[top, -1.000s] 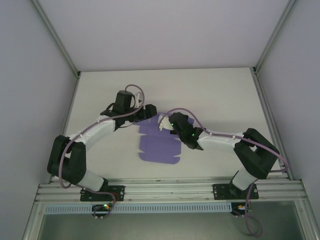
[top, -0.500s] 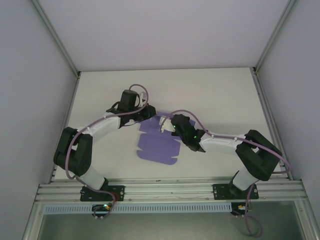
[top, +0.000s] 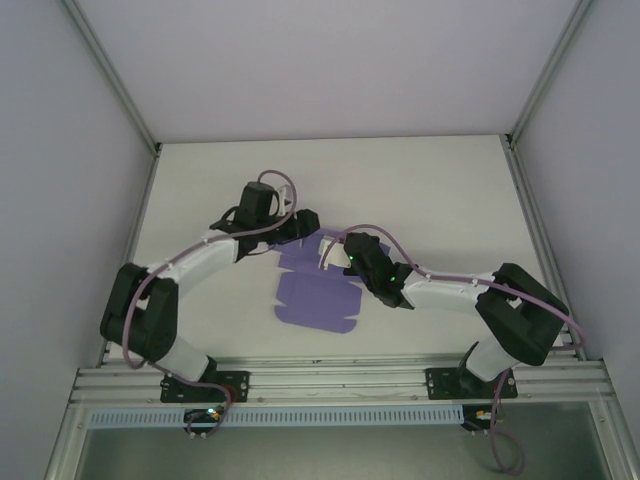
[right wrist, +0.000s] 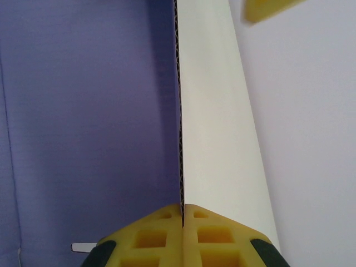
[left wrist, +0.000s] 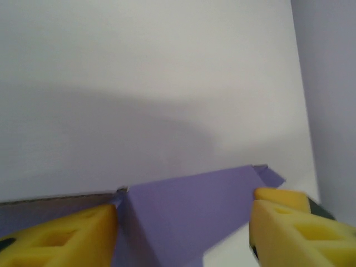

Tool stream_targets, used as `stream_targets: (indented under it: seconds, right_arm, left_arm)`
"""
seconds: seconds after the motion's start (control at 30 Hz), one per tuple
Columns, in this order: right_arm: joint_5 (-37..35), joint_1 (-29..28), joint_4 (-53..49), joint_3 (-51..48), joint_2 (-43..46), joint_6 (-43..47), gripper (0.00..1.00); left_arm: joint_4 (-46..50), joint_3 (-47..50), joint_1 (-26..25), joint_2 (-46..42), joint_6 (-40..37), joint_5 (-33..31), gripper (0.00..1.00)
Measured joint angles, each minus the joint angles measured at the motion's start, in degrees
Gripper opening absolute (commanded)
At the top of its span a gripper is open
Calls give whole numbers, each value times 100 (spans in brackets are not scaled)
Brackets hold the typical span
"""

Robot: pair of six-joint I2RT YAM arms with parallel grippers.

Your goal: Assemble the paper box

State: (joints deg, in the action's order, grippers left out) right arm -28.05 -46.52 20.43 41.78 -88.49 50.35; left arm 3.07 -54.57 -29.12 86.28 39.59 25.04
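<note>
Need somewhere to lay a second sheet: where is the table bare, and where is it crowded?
Bare: the far strip of the table along the back wall, widest toward the far right corner. Crowded: the middle, where the left gripper and right gripper meet at the far flaps of the paper box.

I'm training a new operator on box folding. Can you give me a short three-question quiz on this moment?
1. True or false: the right gripper is shut on a flap of the paper box.
2. The pinched flap's face opposite its purple side is: A white, B yellow, C black?
3. What lies between the open fingers of the left gripper?
Key: 1 true; 2 A; 3 a purple flap of the box.
</note>
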Motion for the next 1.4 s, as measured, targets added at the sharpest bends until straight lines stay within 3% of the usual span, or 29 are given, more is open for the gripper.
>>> stream_targets:
  seconds: [0.13,0.27,0.37,0.43,0.67,0.9,1.13,1.2,1.4]
  right_arm:
    - [13,107,-46,2,2,-160,0]
    - [286,321,-173,-15,116,-378,0]
    - [505,439,-197,-94,321,-529,0]
    - [632,492,-203,-149,446,-605,0]
    - [1106,544,-240,-286,691,-874,0]
    - [1228,562,-240,-291,691,-1034,0]
    - [1287,577,-111,-339,706,-1283,0]
    - [1353,577,-48,-431,815,-1390,0]
    - [1517,605,87,-662,1117,-1663,0]
  left_arm:
    - [319,522,74,-1106,-280,-664,100]
    - [555,1217,752,-1976,-341,-990,100]
    - [669,1733,1331,-1985,-332,-1128,93]
    - [745,1974,1447,-1825,-350,-1145,88]
    - [92,2146,1416,-1082,-358,-857,77]
    - [-730,2142,855,-697,-588,-828,74]
    - [-1416,2146,619,-634,-732,-282,72]
    - [-1657,2162,616,-551,-730,-116,69]
    - [-2308,2291,584,-308,-623,295,44]
